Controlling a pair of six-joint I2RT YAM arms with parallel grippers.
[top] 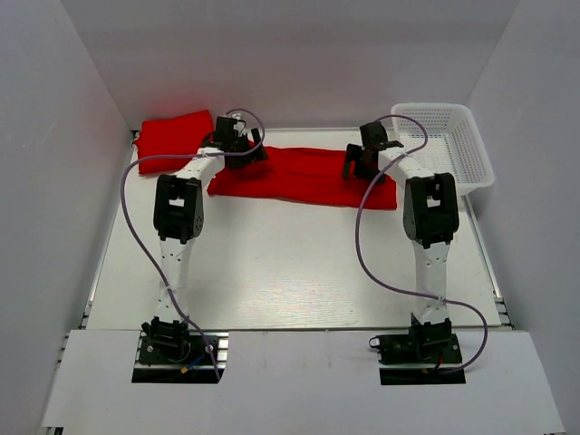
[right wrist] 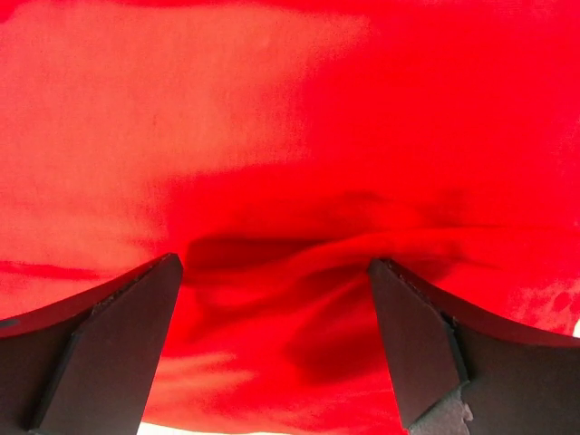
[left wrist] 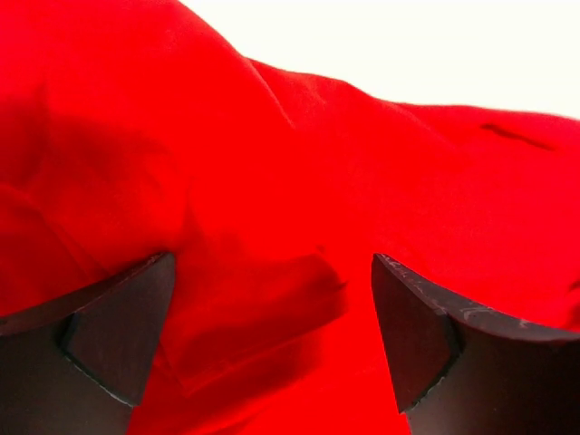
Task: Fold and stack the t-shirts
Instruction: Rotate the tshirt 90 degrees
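T-shirts, two of them and both plain red, lie on the white table (top: 290, 263), and the white lattice basket (top: 444, 145) at its far right corner is empty. The long shirt (top: 304, 177) is laid out as a flat band that starts just left of the basket and runs away from it across the back of the table. The folded shirt (top: 172, 138) is a smaller, thicker pad well apart from the basket, in the opposite far corner, past the band's far end. The left arm covers the spot where the two would meet, so I cannot tell if they touch. The right gripper (top: 358, 168) is over the band's end nearest the basket, and the left gripper (top: 249, 145) is over the end farthest from it. The left wrist view shows the left gripper (left wrist: 272, 272) with its jaws spread wide. Its dark fingers (left wrist: 118, 335) stand on either side of a soft raised crease in the red cloth, and nothing is pinched. The right wrist view shows the right gripper (right wrist: 272, 272) spread just as wide, its fingers (right wrist: 109, 344) framing a shallow shadowed wrinkle of the long shirt (right wrist: 272, 136), with nothing held either. Neither view shows whether the fingertips touch the cloth.
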